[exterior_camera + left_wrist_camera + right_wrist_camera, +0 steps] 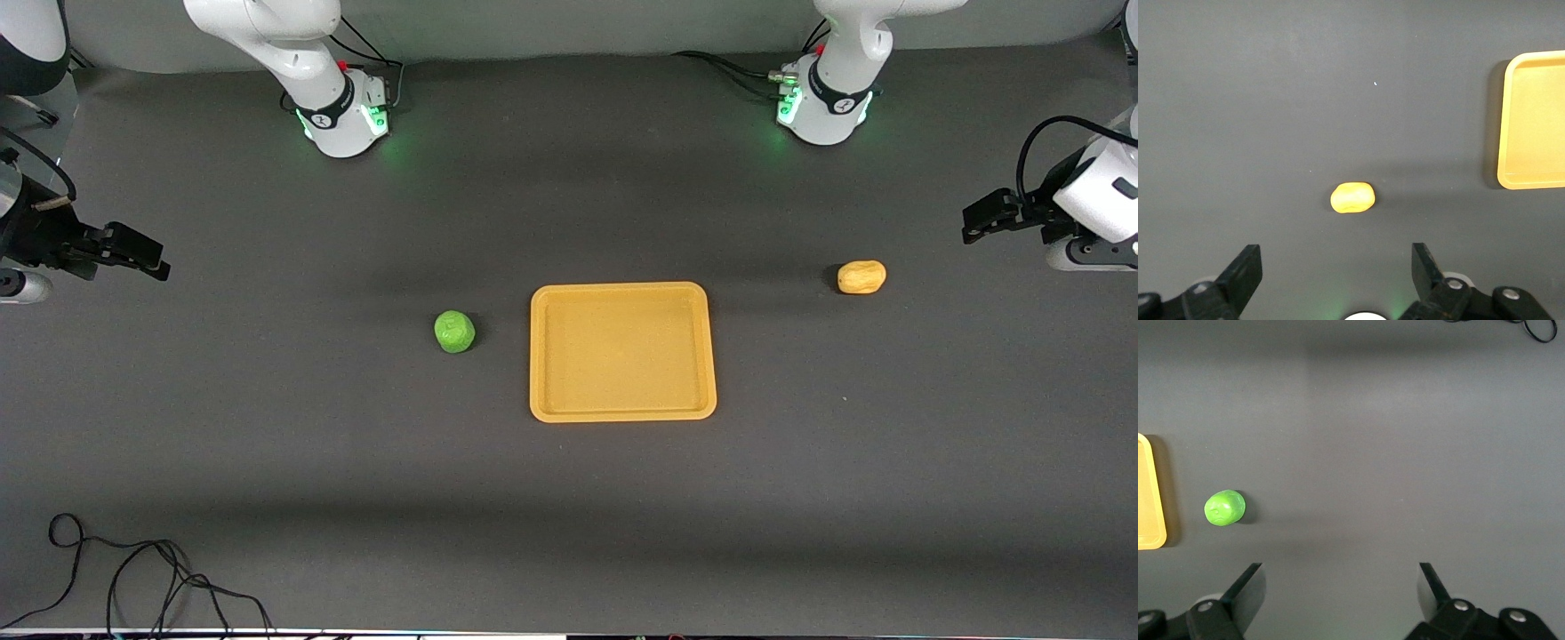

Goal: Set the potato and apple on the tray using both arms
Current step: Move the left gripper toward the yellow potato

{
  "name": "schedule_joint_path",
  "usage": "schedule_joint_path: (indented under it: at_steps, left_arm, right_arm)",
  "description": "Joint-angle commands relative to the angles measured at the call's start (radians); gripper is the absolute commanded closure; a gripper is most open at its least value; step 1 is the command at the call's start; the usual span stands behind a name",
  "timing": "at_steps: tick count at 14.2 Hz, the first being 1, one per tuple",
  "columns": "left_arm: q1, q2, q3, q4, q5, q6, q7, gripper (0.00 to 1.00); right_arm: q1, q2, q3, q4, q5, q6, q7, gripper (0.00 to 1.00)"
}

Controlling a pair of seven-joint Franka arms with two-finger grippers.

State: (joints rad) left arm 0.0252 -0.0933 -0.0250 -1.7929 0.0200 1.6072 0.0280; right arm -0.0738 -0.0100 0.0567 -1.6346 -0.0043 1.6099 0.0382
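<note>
The yellow-orange tray (622, 409) lies empty at the middle of the table. The green apple (454, 331) sits on the cloth beside it, toward the right arm's end. The tan potato (861, 276) rests toward the left arm's end, a little farther from the front camera than the tray. My left gripper (971, 224) hangs open above the table's end past the potato (1352, 198), nothing between its fingers. My right gripper (153, 264) hangs open above the other end, well away from the apple (1225, 508). Each wrist view shows an edge of the tray (1511, 133) (1155, 527).
A black cable (142, 578) lies coiled on the cloth at the near edge toward the right arm's end. Both arm bases (351, 120) (822, 111) stand with green lights along the table's edge farthest from the front camera.
</note>
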Motion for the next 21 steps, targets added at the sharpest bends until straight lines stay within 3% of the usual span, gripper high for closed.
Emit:
schedule_joint_path:
  at_steps: [1, 10, 12, 17, 21]
  left_arm:
    - [0.002, -0.003, 0.002, 0.017, -0.006, -0.018, 0.009, 0.00]
    - [0.002, 0.001, 0.002, -0.008, -0.006, -0.001, 0.009, 0.01]
    - [0.004, -0.011, 0.003, -0.103, -0.006, 0.066, 0.010, 0.03]
    - [0.004, -0.011, 0.002, -0.440, -0.006, 0.350, 0.023, 0.08]
    - [0.060, 0.026, 0.003, -0.615, -0.031, 0.529, -0.019, 0.05]
  right_arm:
    - [-0.001, 0.008, -0.005, 0.021, 0.017, -0.018, -0.008, 0.00]
    - [-0.001, 0.022, -0.005, 0.024, 0.044, -0.015, -0.009, 0.00]
    - [0.002, 0.027, -0.005, 0.024, 0.047, -0.010, -0.009, 0.00]
    - [0.012, 0.027, 0.009, 0.018, 0.047, 0.001, -0.009, 0.00]
    - [0.136, 0.027, 0.009, -0.027, 0.049, 0.056, 0.098, 0.00]
